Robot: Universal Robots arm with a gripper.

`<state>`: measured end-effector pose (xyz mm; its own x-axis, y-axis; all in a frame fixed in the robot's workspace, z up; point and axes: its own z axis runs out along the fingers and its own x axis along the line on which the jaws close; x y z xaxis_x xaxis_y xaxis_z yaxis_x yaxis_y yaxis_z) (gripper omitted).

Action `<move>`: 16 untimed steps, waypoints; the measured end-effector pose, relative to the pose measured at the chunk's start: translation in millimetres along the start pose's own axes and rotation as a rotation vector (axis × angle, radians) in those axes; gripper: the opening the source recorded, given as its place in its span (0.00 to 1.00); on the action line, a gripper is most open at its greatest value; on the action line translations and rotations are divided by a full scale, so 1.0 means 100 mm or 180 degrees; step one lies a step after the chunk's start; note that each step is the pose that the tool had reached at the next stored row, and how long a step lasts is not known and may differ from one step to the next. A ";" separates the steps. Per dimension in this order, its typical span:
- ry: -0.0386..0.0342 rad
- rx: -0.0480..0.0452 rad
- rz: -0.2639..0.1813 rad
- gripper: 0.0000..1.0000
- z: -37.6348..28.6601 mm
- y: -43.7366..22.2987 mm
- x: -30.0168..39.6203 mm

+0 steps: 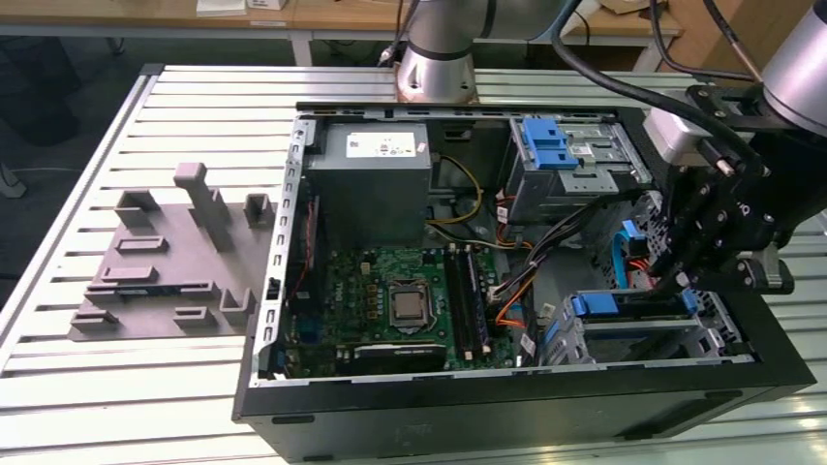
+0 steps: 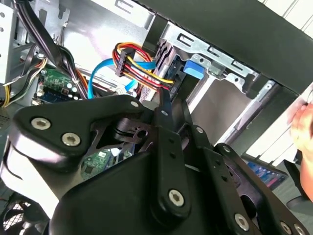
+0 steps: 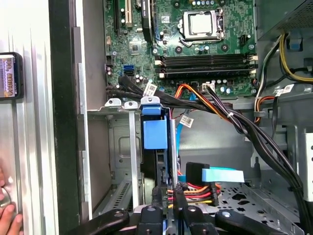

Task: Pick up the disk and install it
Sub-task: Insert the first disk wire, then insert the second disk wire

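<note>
I see the open computer case [image 1: 517,397] lying on the slatted counter [image 1: 155,387]. Inside it, the disk [image 3: 156,142] stands on edge in the lower drive cage [image 1: 646,334], long axis running down into the bay. My gripper [image 1: 704,266] hangs just above; its fingers are slightly open.

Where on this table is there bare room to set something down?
Free: the slatted table behind the grey fixture, and the strip in front of it. Crowded: inside the case, with cables and the tool at the drive bay.
</note>
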<state>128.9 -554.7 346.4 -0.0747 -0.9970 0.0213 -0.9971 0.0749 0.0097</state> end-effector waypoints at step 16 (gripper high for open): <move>0.0000 0.0000 0.0000 0.11 -0.019 0.000 0.000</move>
<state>128.9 -554.7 348.3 -0.0747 -0.9970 0.0212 -0.9971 0.0749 0.0098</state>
